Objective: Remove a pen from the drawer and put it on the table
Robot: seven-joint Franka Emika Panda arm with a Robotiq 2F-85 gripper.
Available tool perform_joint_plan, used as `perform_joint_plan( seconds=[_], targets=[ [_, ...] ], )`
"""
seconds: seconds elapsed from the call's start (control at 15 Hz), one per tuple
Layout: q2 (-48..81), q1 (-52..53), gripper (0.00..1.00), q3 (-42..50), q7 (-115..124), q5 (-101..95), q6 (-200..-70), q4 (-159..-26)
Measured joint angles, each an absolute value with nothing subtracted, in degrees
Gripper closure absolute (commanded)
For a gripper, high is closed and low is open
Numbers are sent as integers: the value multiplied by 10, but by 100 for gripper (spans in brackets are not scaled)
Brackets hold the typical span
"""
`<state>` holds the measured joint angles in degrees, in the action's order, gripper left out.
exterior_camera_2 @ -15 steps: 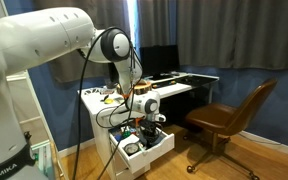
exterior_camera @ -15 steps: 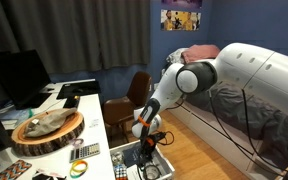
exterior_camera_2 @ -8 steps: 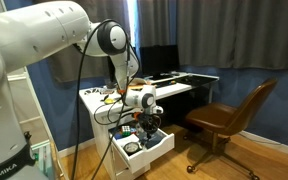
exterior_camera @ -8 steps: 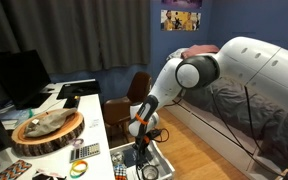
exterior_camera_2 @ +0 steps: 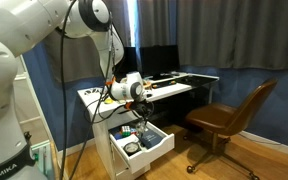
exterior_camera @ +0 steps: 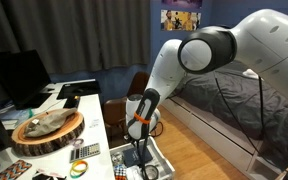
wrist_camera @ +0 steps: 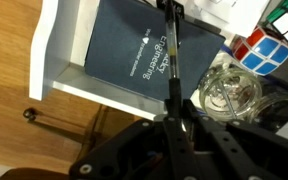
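My gripper is shut on a thin dark pen, which sticks out from between the fingers. In both exterior views the gripper hangs above the open white drawer, and the pen points down toward it. In the wrist view the drawer's white wall frames a dark blue book under the pen. The long white table lies beside the arm.
A glass jar and a colour cube lie in the drawer. A round wooden slab and a monitor stand on the table. A brown chair and a bed are nearby.
The arm has risen, carrying the gripper and the pen up from the drawer's inside to above it.
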<state>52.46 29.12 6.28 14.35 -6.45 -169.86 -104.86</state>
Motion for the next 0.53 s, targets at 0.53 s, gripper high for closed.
perform_joint_plan(
  seconds=[0.53],
  targets=[
    [415,416,97,149,122,-63,-1866,-1226]
  ],
)
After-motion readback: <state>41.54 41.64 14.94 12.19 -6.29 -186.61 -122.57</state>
